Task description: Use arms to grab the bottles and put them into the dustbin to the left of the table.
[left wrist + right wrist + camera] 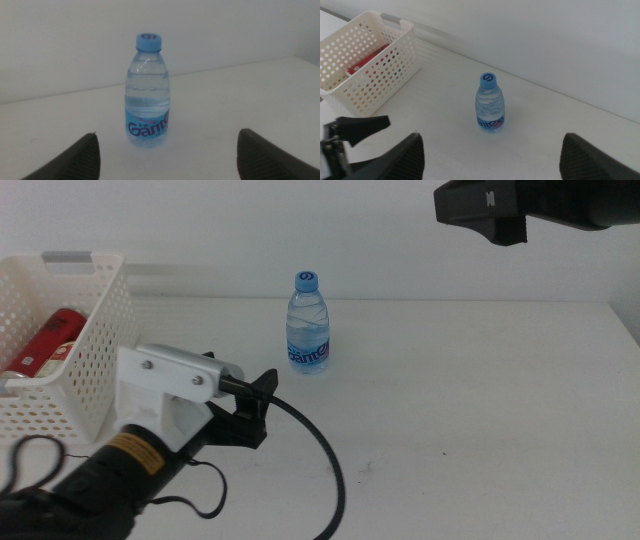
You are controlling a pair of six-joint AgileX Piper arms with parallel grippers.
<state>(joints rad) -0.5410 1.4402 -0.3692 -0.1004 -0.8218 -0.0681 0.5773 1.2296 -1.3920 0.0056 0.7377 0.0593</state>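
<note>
Middle view: small clear-blue water bottle with blue cap (308, 323) is standing upright mid-table, well right of the white perforated plastic dustbin (95, 350), which is already holding a slim red can (45, 343); left gripper (258, 402) is moving toward the bottle. Left wrist view: jaws are spread wide, bottle centred ahead, untouched, so the reach step seems underway; next comes advancing, then closing. Right wrist view: right gripper (492, 150) is hovering above, jaws spread, probably waiting.

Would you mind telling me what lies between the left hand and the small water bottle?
Nothing: the left wrist view shows only bare white table between the open left hand and the small clear blue-capped water bottle.
</note>
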